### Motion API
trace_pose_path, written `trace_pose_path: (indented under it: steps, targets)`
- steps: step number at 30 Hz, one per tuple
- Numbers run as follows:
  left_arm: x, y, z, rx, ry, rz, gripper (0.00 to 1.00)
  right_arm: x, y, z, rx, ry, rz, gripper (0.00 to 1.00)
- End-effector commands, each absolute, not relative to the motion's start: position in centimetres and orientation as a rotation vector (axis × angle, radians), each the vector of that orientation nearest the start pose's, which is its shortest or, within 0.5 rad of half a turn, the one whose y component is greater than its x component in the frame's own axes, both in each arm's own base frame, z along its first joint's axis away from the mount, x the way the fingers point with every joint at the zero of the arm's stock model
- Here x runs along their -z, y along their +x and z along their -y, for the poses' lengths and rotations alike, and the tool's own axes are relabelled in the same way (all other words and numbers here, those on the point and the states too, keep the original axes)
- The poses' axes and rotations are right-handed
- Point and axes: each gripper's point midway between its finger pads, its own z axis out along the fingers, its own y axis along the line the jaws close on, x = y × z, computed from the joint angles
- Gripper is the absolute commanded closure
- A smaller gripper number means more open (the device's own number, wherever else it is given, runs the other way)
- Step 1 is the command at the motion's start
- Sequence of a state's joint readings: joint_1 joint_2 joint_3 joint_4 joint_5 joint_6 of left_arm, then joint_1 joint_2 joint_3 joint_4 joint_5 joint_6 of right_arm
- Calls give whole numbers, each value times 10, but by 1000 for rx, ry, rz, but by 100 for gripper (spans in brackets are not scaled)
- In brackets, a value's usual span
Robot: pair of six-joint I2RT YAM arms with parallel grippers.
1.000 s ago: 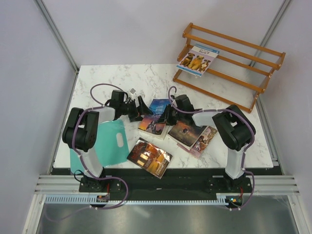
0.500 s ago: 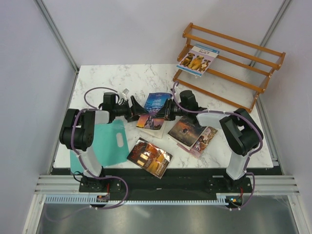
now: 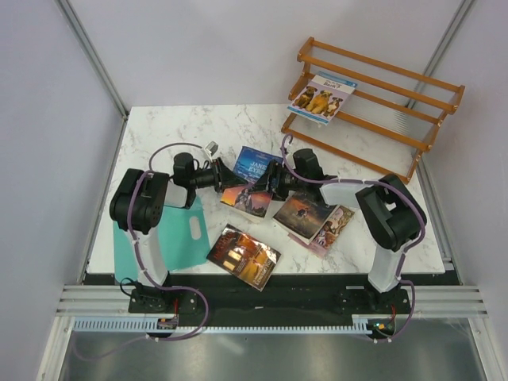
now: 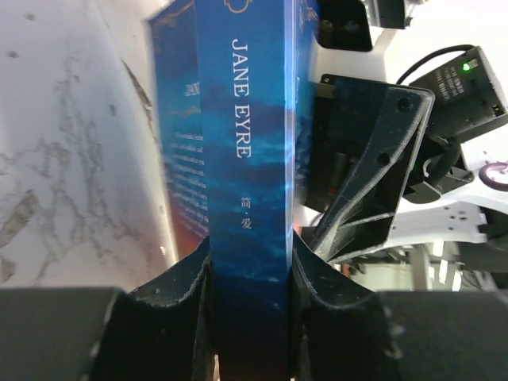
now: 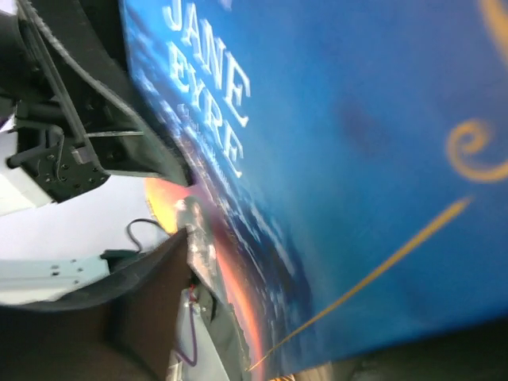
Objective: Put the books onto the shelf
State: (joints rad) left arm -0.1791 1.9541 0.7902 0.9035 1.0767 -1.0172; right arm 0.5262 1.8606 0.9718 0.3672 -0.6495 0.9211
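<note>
The blue "Jane Eyre" book [image 3: 252, 176] is held tilted up off the marble table [image 3: 175, 131] between both arms. My left gripper [image 3: 225, 176] is shut on its spine [image 4: 248, 143], which sits squeezed between both fingers [image 4: 178, 305]. My right gripper [image 3: 275, 181] stands open round the book's opposite edge; its left finger [image 5: 155, 294] is clear of the cover [image 5: 357, 143]. One light-blue book with dogs [image 3: 321, 97] leans on the shelf [image 3: 397, 119] at the far right. Three more books lie flat: a dark one [image 3: 302, 213], a pink-purple one [image 3: 335, 226] and a red-brown one [image 3: 244, 255].
A teal flat sheet with a handle hole [image 3: 176, 230] lies under the left arm at the near left. The shelf hangs partly over the table's far right corner. Grey walls close in both sides.
The right gripper lifted the Jane Eyre book off the table. The left gripper, wide open before, moved in and shut on its spine, and the right jaws opened.
</note>
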Motion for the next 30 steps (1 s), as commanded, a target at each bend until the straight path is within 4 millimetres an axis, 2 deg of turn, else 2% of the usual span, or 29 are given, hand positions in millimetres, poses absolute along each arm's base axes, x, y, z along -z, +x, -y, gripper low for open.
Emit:
trace_pose_path:
  steps: [1,4,8,9,10,13,17,22,30]
  targets:
    - [-156,339,245,1896,208,-1900,98,-103,332,-326,-1266,-3,-2371,22]
    - [-175,341,244,1890,231,-1852,98,-108,334,-316,-1218,25,-2353,12]
    - [-212,343,243,1884,315,-1759,98,-119,337,-304,-1188,85,-2308,7]
    - [-222,342,243,1896,324,-1737,98,-127,333,-300,-1204,107,-2278,3]
    - [-230,344,243,1898,324,-1715,98,-141,338,-298,-1222,121,-2212,2]
    - [-258,345,243,1924,349,-1635,98,-170,333,-294,-1289,160,-2094,2]
    - [-290,345,245,1954,374,-1548,98,-191,327,-294,-1368,188,-2022,2]
    - [-307,341,253,1963,406,-1504,98,-203,327,-299,-1448,200,-1955,2]
    - [-323,342,253,1989,359,-1435,98,-200,313,-317,-1534,192,-1957,2]
